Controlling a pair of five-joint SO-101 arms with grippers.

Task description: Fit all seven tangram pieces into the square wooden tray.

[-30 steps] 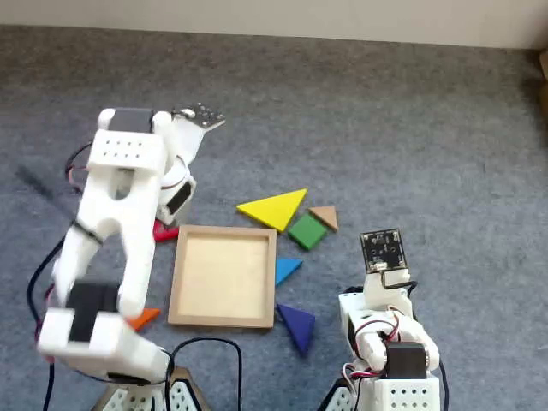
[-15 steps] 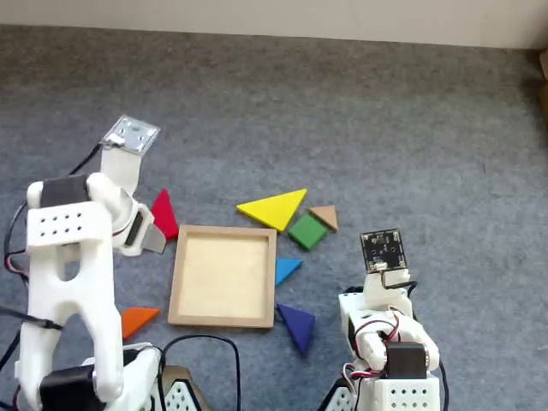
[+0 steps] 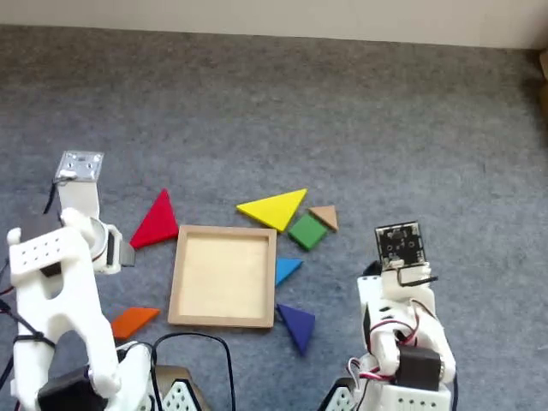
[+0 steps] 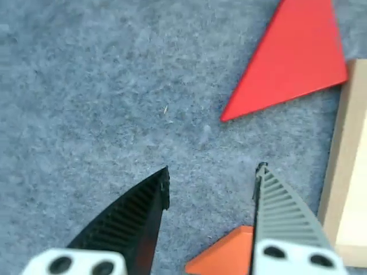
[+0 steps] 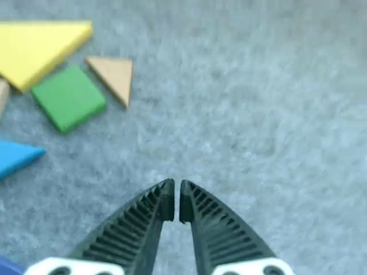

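The square wooden tray [image 3: 224, 233] lies empty on the grey carpet. A red triangle [image 3: 156, 221] sits by its far left corner and an orange piece [image 3: 133, 321] by its near left corner. Right of the tray lie a yellow triangle [image 3: 274, 208], a tan triangle [image 3: 325, 216], a green square [image 3: 306, 231], a light blue triangle [image 3: 287, 269] and a dark blue triangle [image 3: 297, 324]. My left gripper [image 4: 212, 172] hangs open over bare carpet between the red triangle [image 4: 292, 63] and the orange piece [image 4: 223, 260], holding nothing. My right gripper [image 5: 175, 200] is shut and empty, over carpet right of the green square [image 5: 69, 97].
The tray's edge [image 4: 350, 172] runs close beside my left gripper. The yellow triangle [image 5: 34, 48], tan triangle [image 5: 114, 74] and light blue triangle [image 5: 17, 157] lie to the left of my right gripper. Open carpet stretches behind and to the right of the pieces.
The left arm has swung left and drawn back from beside the tray, uncovering the red triangle. The right arm has shifted slightly to the right.
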